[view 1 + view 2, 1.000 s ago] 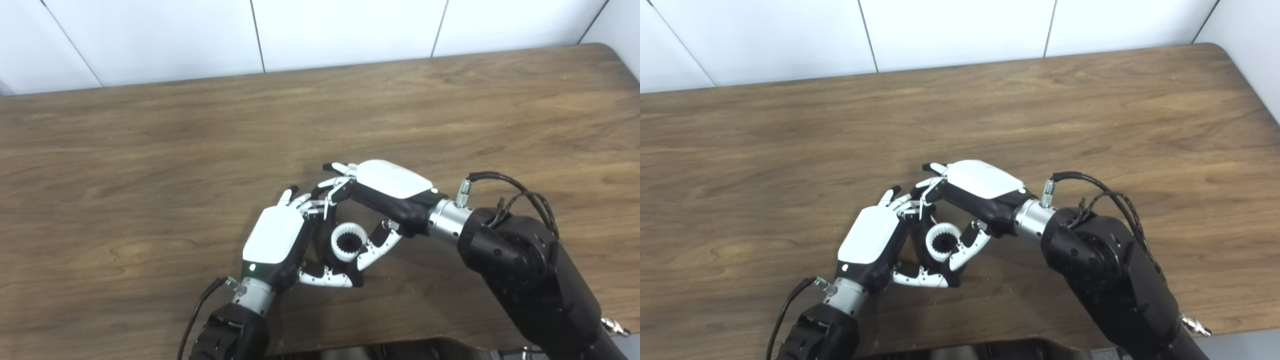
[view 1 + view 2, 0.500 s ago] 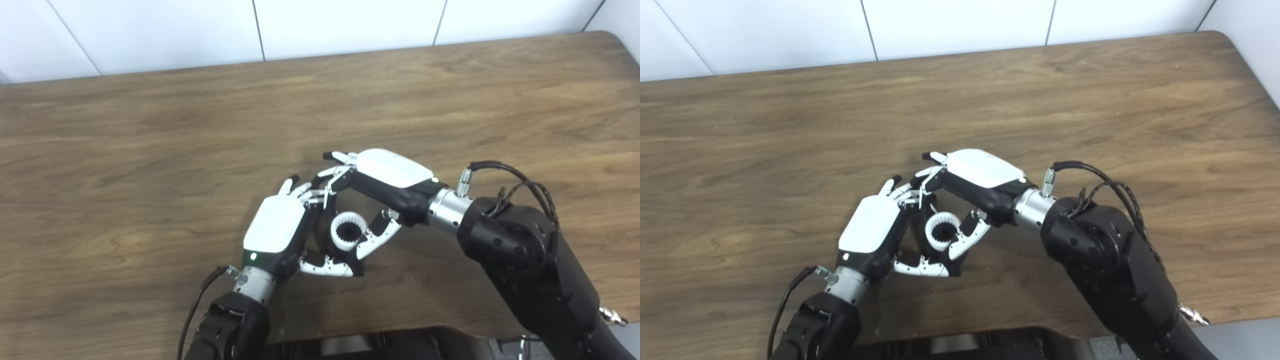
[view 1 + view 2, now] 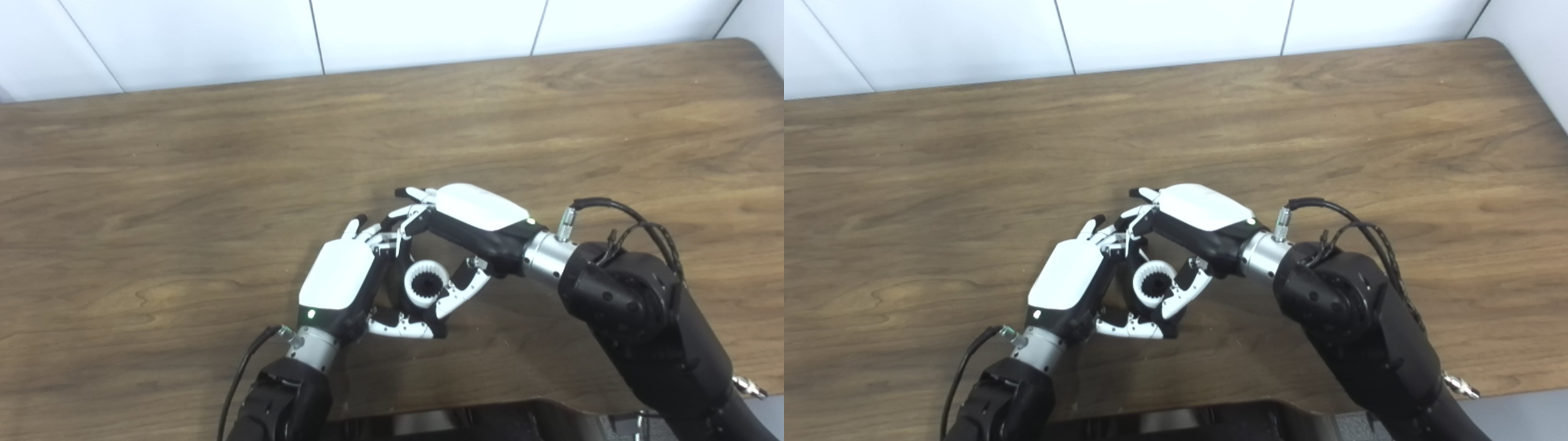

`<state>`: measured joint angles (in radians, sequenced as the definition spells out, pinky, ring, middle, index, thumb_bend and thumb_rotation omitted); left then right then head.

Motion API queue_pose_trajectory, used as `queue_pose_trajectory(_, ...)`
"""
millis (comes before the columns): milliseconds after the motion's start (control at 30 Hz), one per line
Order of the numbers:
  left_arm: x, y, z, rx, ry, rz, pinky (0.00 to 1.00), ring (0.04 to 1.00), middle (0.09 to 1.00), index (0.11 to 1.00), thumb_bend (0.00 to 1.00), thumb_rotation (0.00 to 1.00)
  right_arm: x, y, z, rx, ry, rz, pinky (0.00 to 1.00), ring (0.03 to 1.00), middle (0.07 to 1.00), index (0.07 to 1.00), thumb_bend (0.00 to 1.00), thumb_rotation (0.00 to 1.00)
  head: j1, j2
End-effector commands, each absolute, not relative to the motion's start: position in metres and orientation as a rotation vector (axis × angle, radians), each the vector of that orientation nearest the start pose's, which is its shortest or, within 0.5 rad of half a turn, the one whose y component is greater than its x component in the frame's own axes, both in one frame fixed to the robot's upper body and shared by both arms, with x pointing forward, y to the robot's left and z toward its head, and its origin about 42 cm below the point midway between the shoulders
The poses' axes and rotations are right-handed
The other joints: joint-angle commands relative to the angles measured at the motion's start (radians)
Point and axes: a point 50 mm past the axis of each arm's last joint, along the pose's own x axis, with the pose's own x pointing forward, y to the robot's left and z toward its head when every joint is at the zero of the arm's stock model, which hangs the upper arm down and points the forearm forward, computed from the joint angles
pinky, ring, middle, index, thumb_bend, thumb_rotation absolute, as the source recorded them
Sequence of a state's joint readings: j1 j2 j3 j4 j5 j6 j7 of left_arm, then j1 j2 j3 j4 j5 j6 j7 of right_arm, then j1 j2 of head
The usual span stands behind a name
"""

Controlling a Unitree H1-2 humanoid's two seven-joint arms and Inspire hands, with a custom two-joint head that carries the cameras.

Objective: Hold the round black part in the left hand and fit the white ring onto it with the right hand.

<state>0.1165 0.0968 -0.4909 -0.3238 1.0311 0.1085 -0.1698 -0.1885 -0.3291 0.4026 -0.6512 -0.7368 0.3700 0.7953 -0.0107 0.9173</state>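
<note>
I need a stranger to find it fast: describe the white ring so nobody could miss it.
On the brown wooden table, look near the front edge where the left hand and the right hand meet. Between their fingers sits the white ring, small, toothed inside, with a dark centre, unlike the smooth white hand shells.

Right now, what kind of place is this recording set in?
Probably a lab or test bench: a bare wooden table against plain white wall panels, holding nothing but the left hand and right hand closed around a white ring.
</note>
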Motion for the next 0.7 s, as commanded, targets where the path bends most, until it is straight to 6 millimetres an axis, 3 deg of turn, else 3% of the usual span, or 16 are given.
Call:
queue_pose_trajectory(0,0.2150,0.1096,0.1425,1.041,-0.251,-0.431,1.00,0.889,0.778,0.486,0.52,0.05,0.2559,-0.1647,0.2520,-1.090,-0.226,0.749,1.00,1.000,0.855,0.484,0.52,0.13,-0.008,0.003)
queue_pose_trajectory(667,0.2133,0.1121,0.1435,1.042,-0.256,-0.436,1.00,0.885,0.770,0.486,0.52,0.05,0.2558,-0.1661,0.2464,-1.078,-0.193,0.739,1.00,1.000,0.859,0.484,0.52,0.13,-0.024,0.003)
